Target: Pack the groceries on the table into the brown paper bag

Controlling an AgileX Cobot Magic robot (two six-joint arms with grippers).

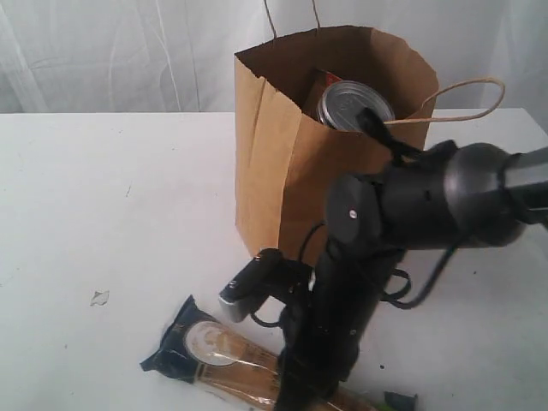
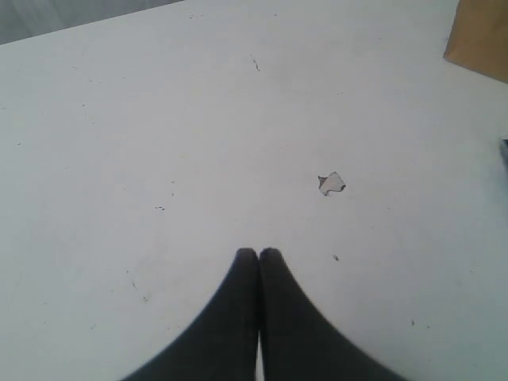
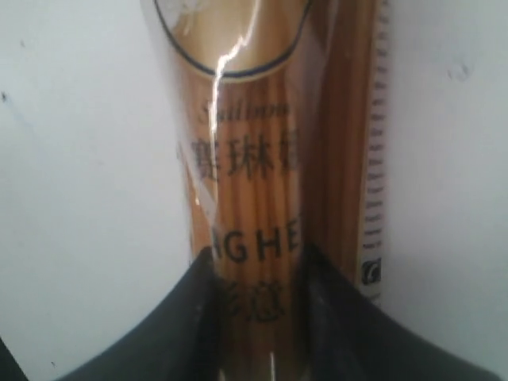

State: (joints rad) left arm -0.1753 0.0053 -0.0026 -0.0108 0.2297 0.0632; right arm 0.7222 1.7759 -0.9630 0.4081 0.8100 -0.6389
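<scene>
The spaghetti packet (image 1: 224,360) lies flat on the table (image 1: 103,197) near its front edge, one dark end pointing left. My right gripper (image 3: 258,262) is down on it, and its two black fingers press the packet's (image 3: 254,159) clear middle between them. The brown paper bag (image 1: 282,171) stands upright behind it with its mouth open. A silver pull-tab can (image 1: 353,104) shows inside, with something red beside it. My left gripper (image 2: 258,252) hangs shut over bare table, nothing between its fingertips. The other groceries are not in view.
A small white crumb (image 1: 99,297) lies on the table to the left, also seen ahead of the left gripper as the crumb (image 2: 331,183). One bag handle (image 1: 462,98) loops out to the right of the bag's rim. A corner of the bag (image 2: 480,40) shows in the left wrist view.
</scene>
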